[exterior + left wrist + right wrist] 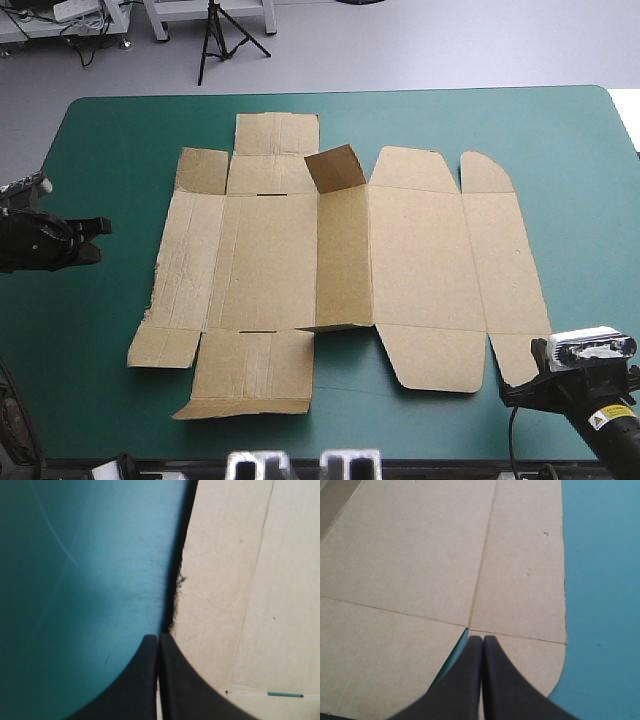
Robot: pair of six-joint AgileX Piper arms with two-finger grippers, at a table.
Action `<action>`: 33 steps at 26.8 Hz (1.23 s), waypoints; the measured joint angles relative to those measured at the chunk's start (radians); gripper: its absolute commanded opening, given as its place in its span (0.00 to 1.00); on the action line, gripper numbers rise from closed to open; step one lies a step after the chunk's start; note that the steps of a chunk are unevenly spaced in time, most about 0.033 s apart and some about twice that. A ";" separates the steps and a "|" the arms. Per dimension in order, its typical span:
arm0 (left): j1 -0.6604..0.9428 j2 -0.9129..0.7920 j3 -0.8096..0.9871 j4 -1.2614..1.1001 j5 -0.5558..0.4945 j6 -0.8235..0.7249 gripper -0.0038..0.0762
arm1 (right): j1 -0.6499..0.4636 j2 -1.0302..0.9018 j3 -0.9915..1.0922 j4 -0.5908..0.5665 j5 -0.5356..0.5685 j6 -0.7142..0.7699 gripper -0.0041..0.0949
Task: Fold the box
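Note:
The brown box (400,250) lies flat and unfolded across the middle of the teal-green table, with only one small flap (335,168) near its far edge standing up. My left gripper (100,240) sits left of the sheet, shut and empty. In the left wrist view its tip (159,637) lines up with the ragged left edge of the box (250,580). My right gripper (518,388) is at the sheet's near right corner, also shut. Its tip (482,639) is over the slit beside the rounded corner flap of the box (420,555).
A band of teal-green cover (110,150) surrounds the sheet on all sides, widest at the left and far right. The table's near edge (400,458) runs close below the box's front flaps.

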 measured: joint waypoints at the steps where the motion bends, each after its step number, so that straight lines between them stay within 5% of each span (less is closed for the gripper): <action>1: -0.009 0.000 0.000 -0.001 0.001 0.005 0.23 | 0.000 0.000 0.000 0.000 -0.001 0.000 0.02; 4: -0.066 0.004 0.000 0.006 0.005 0.033 0.59 | 0.000 0.000 0.000 0.000 -0.001 0.000 0.02; 6: -0.114 0.016 -0.002 0.034 0.008 0.039 0.69 | 0.000 0.000 0.000 0.000 -0.001 0.000 0.02; 33: -0.157 0.280 0.045 -0.016 -0.017 0.108 0.66 | 0.000 0.000 0.000 0.000 -0.001 0.007 0.02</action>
